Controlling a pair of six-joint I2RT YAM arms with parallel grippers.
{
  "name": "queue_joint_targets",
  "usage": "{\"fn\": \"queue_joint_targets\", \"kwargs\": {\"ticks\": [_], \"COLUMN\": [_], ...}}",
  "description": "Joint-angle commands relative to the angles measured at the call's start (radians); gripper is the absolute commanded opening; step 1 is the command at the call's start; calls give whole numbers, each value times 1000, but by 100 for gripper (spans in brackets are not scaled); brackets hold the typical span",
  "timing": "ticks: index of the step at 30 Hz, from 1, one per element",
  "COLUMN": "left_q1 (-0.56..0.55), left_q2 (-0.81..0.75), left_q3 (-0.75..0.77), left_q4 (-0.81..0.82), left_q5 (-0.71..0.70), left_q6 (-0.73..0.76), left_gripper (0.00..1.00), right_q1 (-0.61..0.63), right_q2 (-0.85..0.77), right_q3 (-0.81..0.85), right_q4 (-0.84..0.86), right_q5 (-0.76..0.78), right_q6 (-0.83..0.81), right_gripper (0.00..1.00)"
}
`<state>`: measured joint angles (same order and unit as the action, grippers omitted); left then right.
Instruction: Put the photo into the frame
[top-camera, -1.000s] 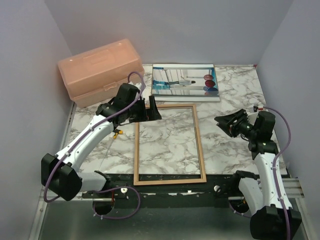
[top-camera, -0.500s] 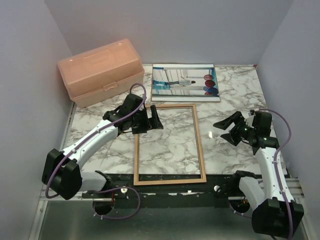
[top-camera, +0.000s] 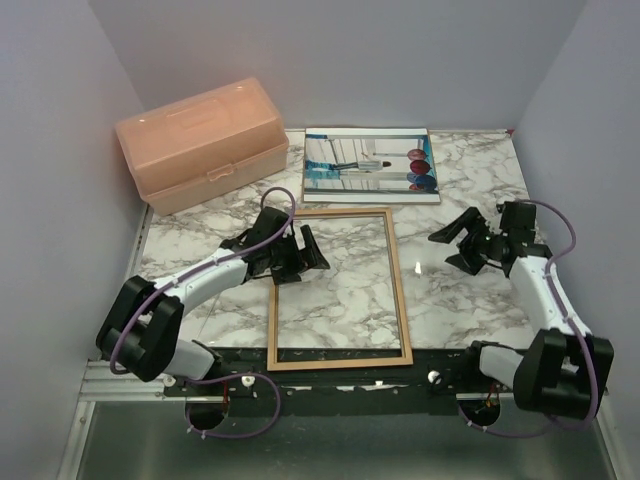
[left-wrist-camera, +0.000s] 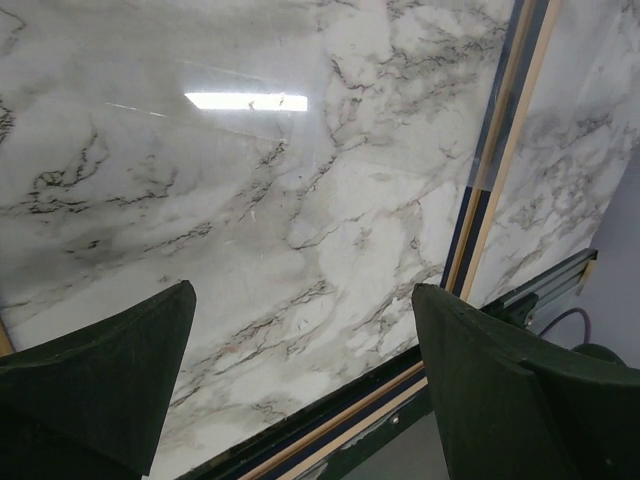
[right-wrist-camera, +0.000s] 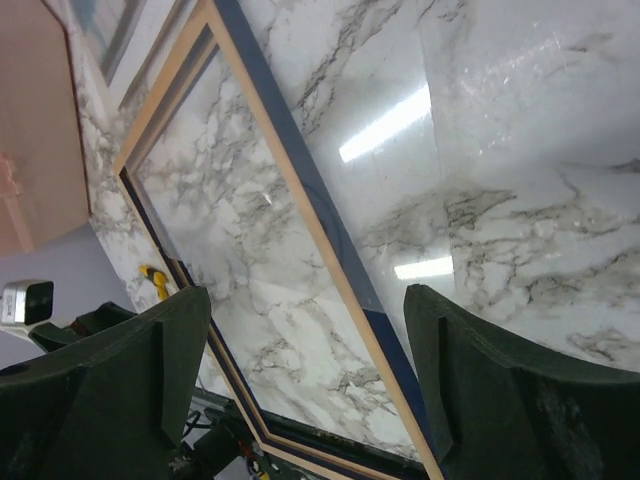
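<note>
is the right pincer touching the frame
Apart. The top view shows bare marble table between the open right pincer and the right rail of the frame.

The top camera looks down from above and behind my arm bases, taking in the whole bench (top-camera: 450, 300). My left wrist camera sits close over the frame (left-wrist-camera: 505, 150), facing its opposite rail. My right wrist camera looks slantwise along it. All three views share that frame.

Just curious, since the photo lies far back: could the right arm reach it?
Probably yes: the right gripper is open and empty, and nothing stands between it and the photo.
</note>
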<state>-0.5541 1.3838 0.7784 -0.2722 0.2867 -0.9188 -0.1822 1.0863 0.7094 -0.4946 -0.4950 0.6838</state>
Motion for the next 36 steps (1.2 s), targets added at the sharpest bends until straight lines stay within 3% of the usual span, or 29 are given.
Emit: {"fn": "queue_joint_targets", "kwargs": {"ticks": [1,8,14,19,26,29,36], "left_q1": [-4,1,0,0,8,10,12], "left_q2": [47,150,241,291,318,329,336], "left_q3": [-59,-26,32,88,115,129,147], "left_q4": [232,332,332,290,283,278,287], "left_q5": [57,97,95,75,71,73,75], "left_q6": [-104,-193,-263,-282,-282,-277,-261], "left_gripper": [90,87,87,88,88,88,88], "right_q1": [14,112,182,234,242,247,262], "right_q2": [160,487,771,1014,1286,1324,1170], "right_q3": [90,330,651,986,1275,1275,973], "right_q4": [127,165,121,-16,-147,-175,-73], "right_q5": [-19,51,134,183,155,99,-7], "right_q6": [-29,-53,-93,-174,-257,-278,-273], "right_gripper": [86,85,85,85,85,84,84]}}
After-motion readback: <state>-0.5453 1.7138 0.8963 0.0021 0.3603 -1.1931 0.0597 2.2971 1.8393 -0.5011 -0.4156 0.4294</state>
